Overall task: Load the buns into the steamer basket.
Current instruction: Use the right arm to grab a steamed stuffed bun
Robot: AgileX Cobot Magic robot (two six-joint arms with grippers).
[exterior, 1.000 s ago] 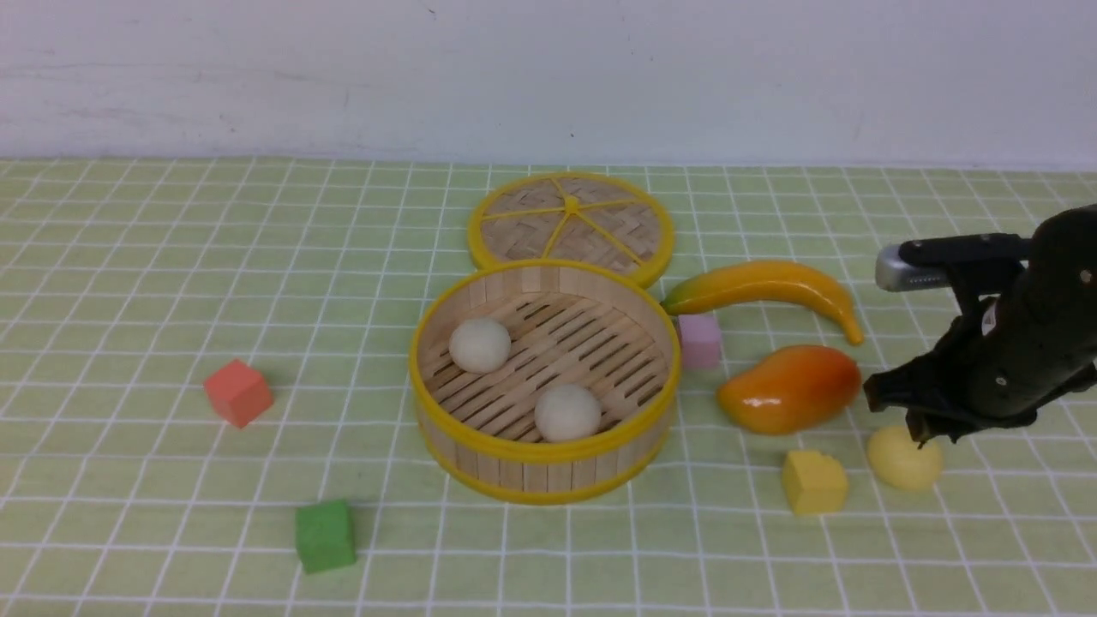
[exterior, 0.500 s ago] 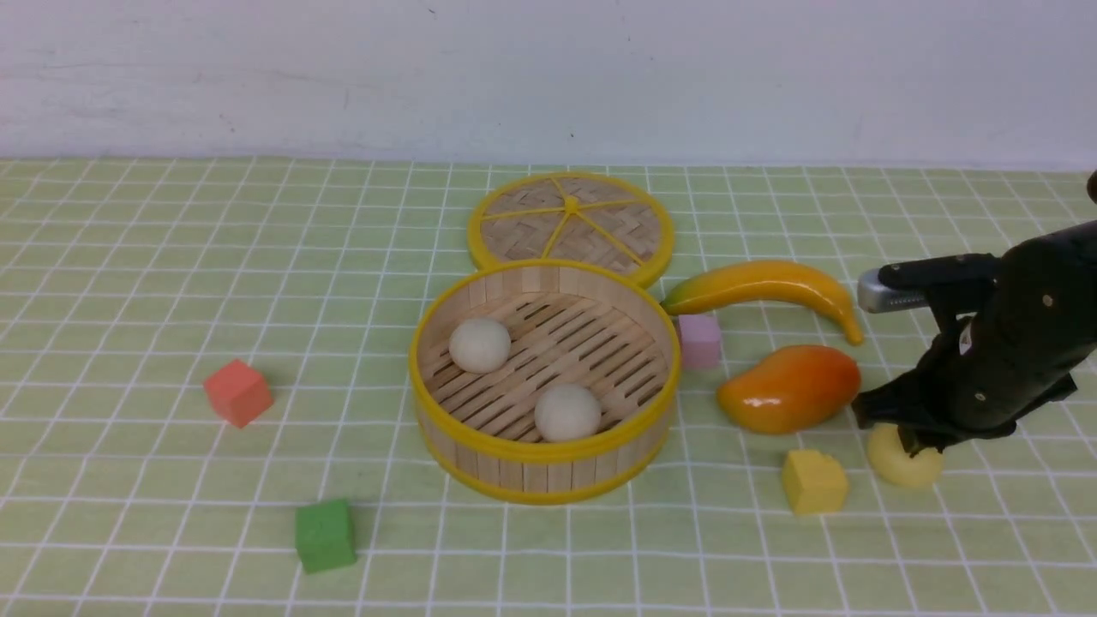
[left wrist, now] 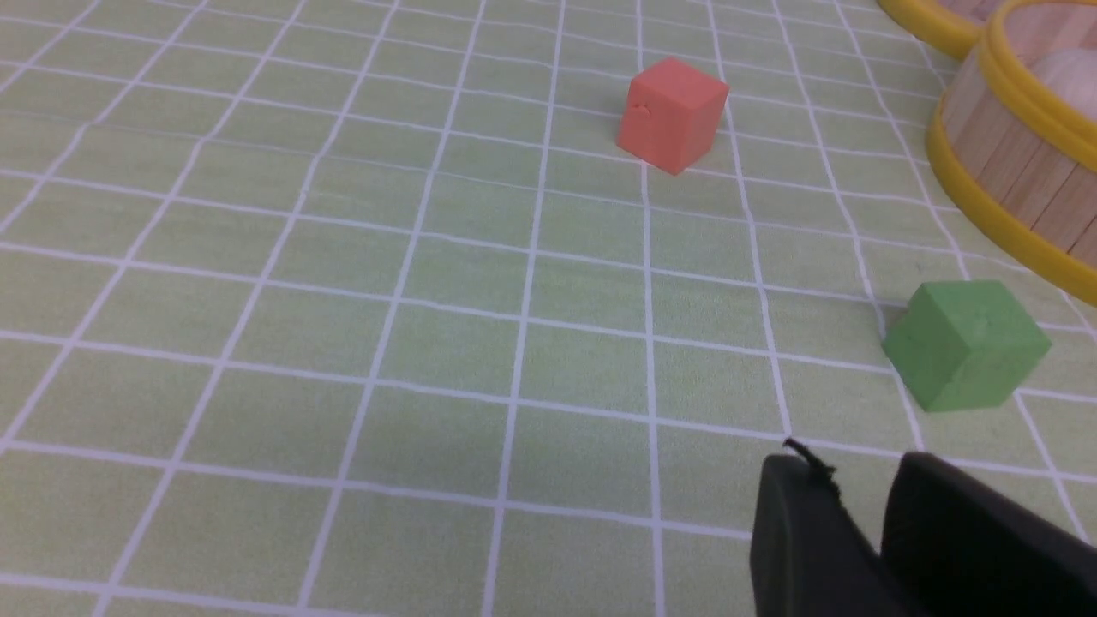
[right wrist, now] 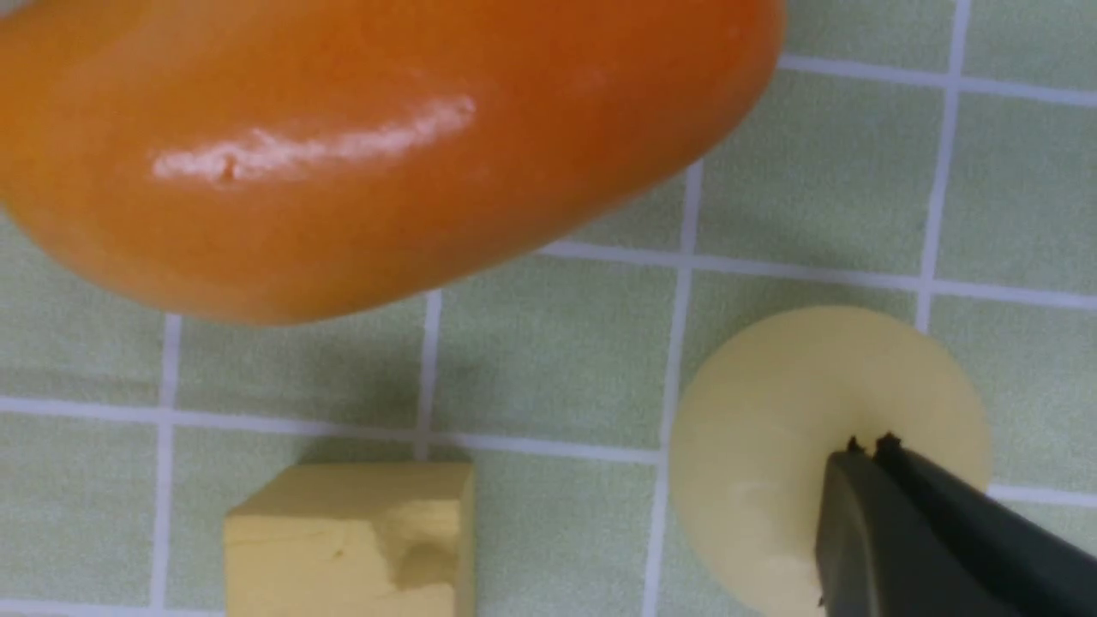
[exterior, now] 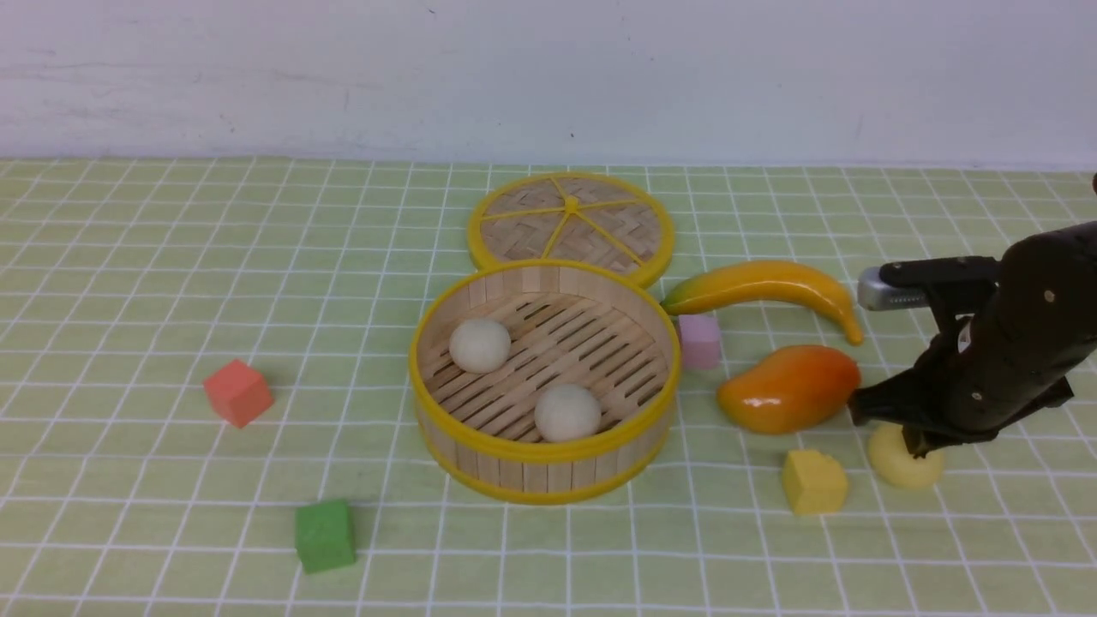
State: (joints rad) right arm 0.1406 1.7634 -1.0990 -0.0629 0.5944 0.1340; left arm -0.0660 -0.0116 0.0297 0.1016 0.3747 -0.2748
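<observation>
While right hand (exterior: pixel 915 447) is pinched tight, tips together on its top, pale yellow round bun (exterior: pixel 893 470) sits on green checked surface (exterior: pixel 128 257) near yellow cube (exterior: pixel 814 482), outside round bamboo steamer basket (exterior: pixel 531 476). Looks light, smooth, rolly, maybe squishy. Grab round middle sides.

- My right arm (exterior: pixel 1028 334) comes in from the right edge of the front view, its dark forearm sloping down and inward toward my centre.
- My right wrist is bent so that my right gripper (exterior: pixel 915 444) points steeply down, low in the scene.
- A black bracket (exterior: pixel 943 274) with a silver end juts out level above that wrist, toward my left.
- The right gripper's jaws are pressed together. In the right wrist view its two black fingertips (right wrist: pixel 857 514) meet with no gap and clamp nothing between them.
- My left gripper (left wrist: pixel 861 470) shows only in the left wrist view. Its two black fingers (left wrist: pixel 806 540) stand side by side with a narrow gap between them, holding nothing.
</observation>
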